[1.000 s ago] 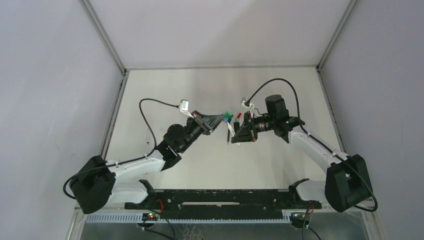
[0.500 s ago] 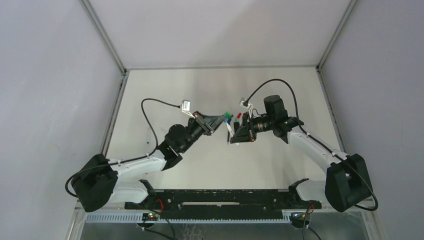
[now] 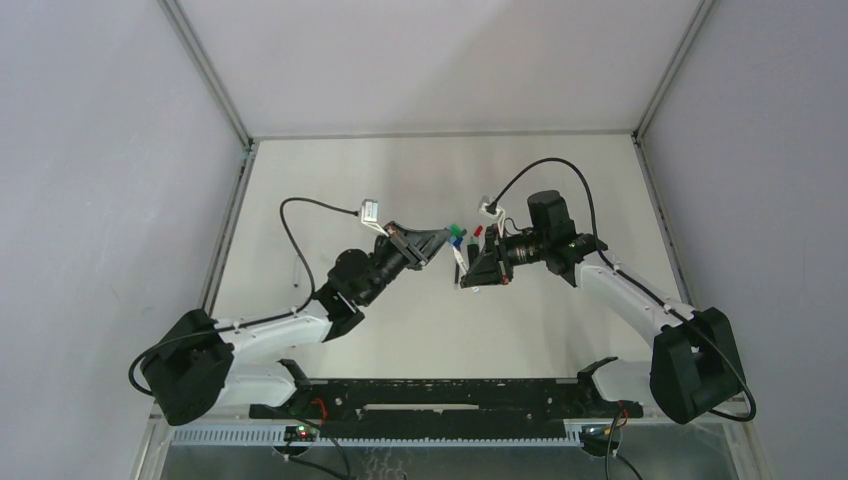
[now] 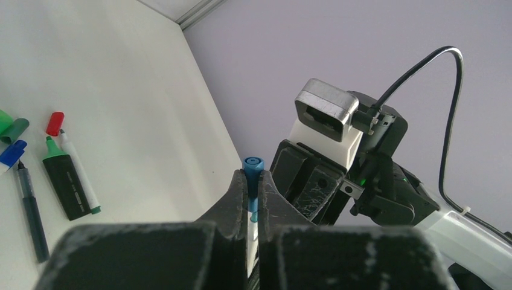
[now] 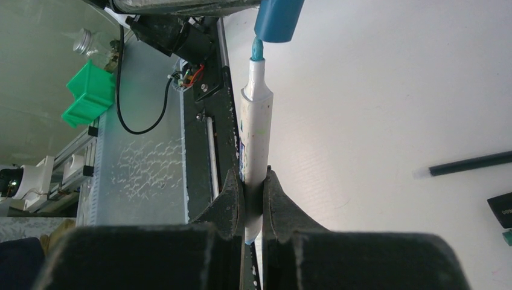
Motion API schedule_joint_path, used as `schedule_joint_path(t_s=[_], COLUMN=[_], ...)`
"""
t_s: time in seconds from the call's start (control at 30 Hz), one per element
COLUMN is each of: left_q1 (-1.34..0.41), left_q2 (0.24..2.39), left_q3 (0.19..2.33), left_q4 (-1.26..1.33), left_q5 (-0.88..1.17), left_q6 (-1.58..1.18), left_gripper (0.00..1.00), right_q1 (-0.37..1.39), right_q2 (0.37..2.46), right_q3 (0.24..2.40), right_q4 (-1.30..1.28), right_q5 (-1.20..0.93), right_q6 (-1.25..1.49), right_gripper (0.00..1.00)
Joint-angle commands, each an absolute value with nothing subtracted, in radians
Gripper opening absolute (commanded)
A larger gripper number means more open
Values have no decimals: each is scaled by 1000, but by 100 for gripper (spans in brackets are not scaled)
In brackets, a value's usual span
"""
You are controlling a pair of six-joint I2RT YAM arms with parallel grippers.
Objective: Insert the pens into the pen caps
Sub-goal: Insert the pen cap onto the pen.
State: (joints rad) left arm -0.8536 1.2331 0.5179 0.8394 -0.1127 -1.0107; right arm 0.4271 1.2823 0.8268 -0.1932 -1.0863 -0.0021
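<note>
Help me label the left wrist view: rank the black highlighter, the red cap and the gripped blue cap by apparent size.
1. black highlighter, clearly largest.
2-3. blue cap, then red cap: the blue one is nearer the camera, partly hidden in the left gripper.

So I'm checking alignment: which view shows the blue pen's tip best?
Right wrist view: the white pen, gripped by the right end effector, shows nearly whole, its blue tip meeting the blue cap. Left wrist view hides most of the tip behind the cap; the top view shows only specks.
</note>
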Motion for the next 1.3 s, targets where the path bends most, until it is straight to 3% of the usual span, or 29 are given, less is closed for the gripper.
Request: schedule_joint_path(t_s=[0.0,1.27], left_q1=[-860,-895], left_q2=[1205,1269], left_q3=[499,498], left_q4=[885,920], left_q5=[-132,-114], left_q6=[-1017,-1025], left_gripper=[0,0], right_q1=[436,393], right_q2=[1284,1271], right_q3=[830,828], right_q4=[-189,-129], right_q5=[-1105,-1072], right_q6=[-33,89], right_gripper=[0,0])
